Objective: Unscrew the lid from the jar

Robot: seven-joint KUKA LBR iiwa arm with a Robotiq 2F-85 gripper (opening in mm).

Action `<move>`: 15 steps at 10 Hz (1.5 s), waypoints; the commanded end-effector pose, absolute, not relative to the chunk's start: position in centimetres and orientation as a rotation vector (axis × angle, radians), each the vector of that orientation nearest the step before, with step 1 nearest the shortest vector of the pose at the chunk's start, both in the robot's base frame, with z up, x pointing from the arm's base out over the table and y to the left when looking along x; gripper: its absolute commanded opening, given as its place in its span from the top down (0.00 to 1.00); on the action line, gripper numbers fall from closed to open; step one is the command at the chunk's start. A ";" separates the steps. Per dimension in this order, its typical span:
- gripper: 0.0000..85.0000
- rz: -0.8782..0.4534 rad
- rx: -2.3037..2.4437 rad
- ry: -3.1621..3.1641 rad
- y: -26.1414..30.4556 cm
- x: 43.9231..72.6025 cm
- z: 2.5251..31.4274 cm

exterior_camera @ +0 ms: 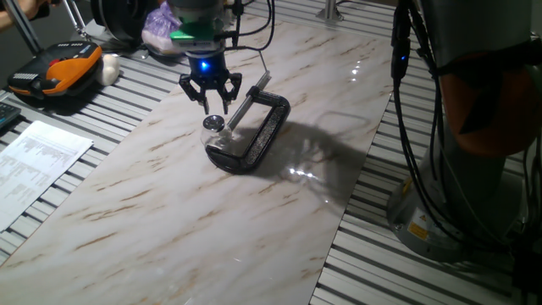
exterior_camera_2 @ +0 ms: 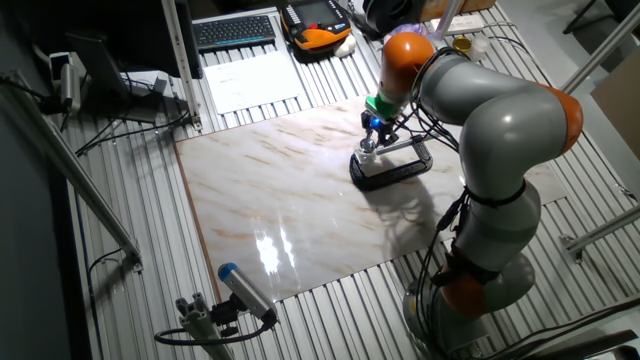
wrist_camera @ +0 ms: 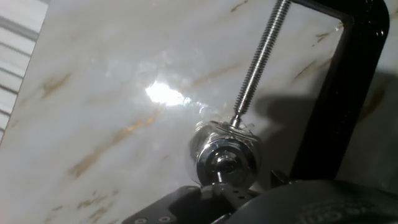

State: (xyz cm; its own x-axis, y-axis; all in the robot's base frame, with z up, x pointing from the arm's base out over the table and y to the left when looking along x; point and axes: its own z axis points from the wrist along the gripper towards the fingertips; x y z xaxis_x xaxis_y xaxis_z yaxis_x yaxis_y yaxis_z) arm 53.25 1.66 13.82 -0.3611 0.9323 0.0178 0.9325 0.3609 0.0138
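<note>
Hand view looks down on a pale marble-patterned slab (wrist_camera: 112,93) with tan veins and a bright glare spot, and the landmark for everything is the black C-clamp (wrist_camera: 348,93) lying flat on it. Its threaded steel screw (wrist_camera: 258,59) runs down from the upper edge to meet the jar (wrist_camera: 221,152), a tiny clear glass piece held between the screw tip and the clamp's lower jaw, with the lid (wrist_camera: 227,162) shining silver on top of it. From one fixed view the slab (exterior_camera: 212,220) sits on a ribbed grey table top (exterior_camera: 110,93); left of the clamp (exterior_camera: 258,140) lie printed sheets of paper (exterior_camera: 38,165), and further back on that side an orange and black handheld controller (exterior_camera: 55,72). The gripper (exterior_camera: 211,106) hangs straight above the clamp's near end, fingers pointing down and spread apart, their tips just over the lid (exterior_camera: 212,123) and not visibly touching it; a blue light glows on the wrist above. From the other fixed view the grey arm with orange joints (exterior_camera_2: 480,110) rises from its base right of the clamp (exterior_camera_2: 392,165), bends over it and drops the wrist vertically; a keyboard (exterior_camera_2: 235,30) lies at the far edge of the table.
</note>
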 end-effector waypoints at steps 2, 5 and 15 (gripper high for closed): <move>0.60 -0.013 -2.173 -2.270 1.6 53.3 13.8; 0.80 -0.029 -2.230 -2.215 1.6 53.2 13.7; 0.80 -0.026 -2.355 -2.083 1.6 53.2 13.7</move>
